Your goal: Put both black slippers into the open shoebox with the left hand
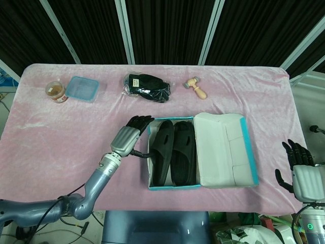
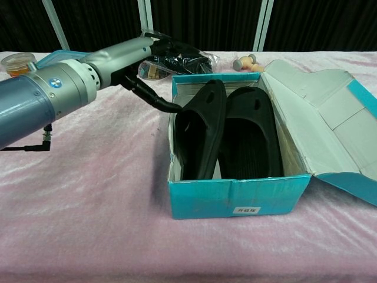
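On the pink cloth sit a jar, blue-lidded container, bagged black items and wooden mallet.

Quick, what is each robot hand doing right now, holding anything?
Left hand: open, holding nothing, beside the teal cardboard shoebox.
Right hand: open, holding nothing, fingers spread.
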`<state>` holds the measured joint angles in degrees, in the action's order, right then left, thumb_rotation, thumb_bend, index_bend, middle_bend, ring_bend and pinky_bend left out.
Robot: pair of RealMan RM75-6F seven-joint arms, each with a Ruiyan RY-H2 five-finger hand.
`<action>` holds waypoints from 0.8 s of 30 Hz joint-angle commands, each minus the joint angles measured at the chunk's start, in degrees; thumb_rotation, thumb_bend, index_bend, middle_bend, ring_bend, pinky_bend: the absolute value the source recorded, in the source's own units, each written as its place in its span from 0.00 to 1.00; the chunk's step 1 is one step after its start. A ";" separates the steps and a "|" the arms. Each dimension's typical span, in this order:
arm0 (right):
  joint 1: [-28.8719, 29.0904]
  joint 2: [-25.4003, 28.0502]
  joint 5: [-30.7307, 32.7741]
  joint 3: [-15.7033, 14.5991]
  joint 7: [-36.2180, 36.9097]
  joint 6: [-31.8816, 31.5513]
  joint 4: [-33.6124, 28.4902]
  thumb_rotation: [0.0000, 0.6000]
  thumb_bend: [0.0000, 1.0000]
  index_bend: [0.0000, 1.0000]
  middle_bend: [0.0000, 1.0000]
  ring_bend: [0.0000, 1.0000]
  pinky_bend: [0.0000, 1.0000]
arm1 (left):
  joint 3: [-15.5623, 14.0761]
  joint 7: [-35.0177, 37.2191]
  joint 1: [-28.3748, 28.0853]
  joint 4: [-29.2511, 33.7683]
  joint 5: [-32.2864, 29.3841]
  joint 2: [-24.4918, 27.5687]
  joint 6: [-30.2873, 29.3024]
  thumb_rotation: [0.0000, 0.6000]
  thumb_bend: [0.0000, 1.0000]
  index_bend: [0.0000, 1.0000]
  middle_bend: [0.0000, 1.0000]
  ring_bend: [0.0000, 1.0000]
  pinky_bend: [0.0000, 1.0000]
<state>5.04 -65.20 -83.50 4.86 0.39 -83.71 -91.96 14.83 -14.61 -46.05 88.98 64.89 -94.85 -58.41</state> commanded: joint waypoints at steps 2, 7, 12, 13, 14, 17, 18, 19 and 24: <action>0.05 -0.12 -0.22 0.03 0.13 -0.10 0.07 1.00 0.36 0.00 0.02 0.00 0.08 | -1.94 -1.78 1.47 6.09 3.93 4.07 -2.22 0.28 0.14 0.13 0.20 0.03 0.00; 0.18 -0.28 -0.60 -0.03 0.19 -0.09 0.16 1.00 0.36 0.00 0.02 0.00 0.08 | -4.55 -5.33 0.96 8.76 6.04 5.42 -0.99 0.18 0.25 0.16 0.28 0.06 0.00; -0.14 -0.21 -0.67 -0.14 0.45 -0.50 0.30 1.00 0.36 0.00 0.02 0.00 0.08 | -5.75 -8.76 0.23 9.21 4.42 4.59 0.50 0.14 0.30 0.16 0.27 0.06 0.00; -0.18 -0.20 -0.68 -0.16 0.51 -0.55 0.33 1.00 0.36 0.00 0.02 0.00 0.08 | -5.88 -9.07 0.09 9.08 4.10 4.35 0.80 0.14 0.30 0.16 0.27 0.06 0.00; -0.28 -0.23 -0.65 -0.20 0.63 -0.63 0.39 1.00 0.36 0.00 0.02 0.00 0.08 | -6.09 -9.63 -0.15 8.73 3.65 3.89 1.23 0.14 0.31 0.16 0.26 0.06 0.00; -0.53 -0.24 -0.80 -0.42 0.90 -0.81 0.61 1.00 0.36 0.00 0.02 0.00 0.08 | -6.28 -10.75 -0.76 6.50 2.70 1.24 1.53 0.14 0.31 0.14 0.24 0.06 0.00; -0.56 -0.22 -0.84 -0.44 0.92 -0.85 0.62 1.00 0.36 0.00 0.02 0.00 0.08 | -6.20 -10.59 -0.80 5.97 2.79 0.65 1.33 0.14 0.31 0.14 0.23 0.06 0.00; -0.59 -0.19 -0.89 -0.45 0.95 -0.91 0.61 1.00 0.36 0.00 0.02 0.00 0.08 | -6.16 -10.30 -0.80 5.43 3.02 0.08 1.11 0.14 0.31 0.14 0.23 0.06 0.00; -0.66 -0.14 -1.00 -0.46 0.94 -1.01 0.55 1.00 0.36 0.00 0.02 0.00 0.08 | -6.65 -9.96 -0.79 3.11 3.51 -1.74 0.95 0.14 0.31 0.13 0.23 0.06 0.00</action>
<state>4.38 -65.34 -84.51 4.40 1.32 -84.71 -91.40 8.38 -24.40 -46.79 92.33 68.50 -96.36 -57.58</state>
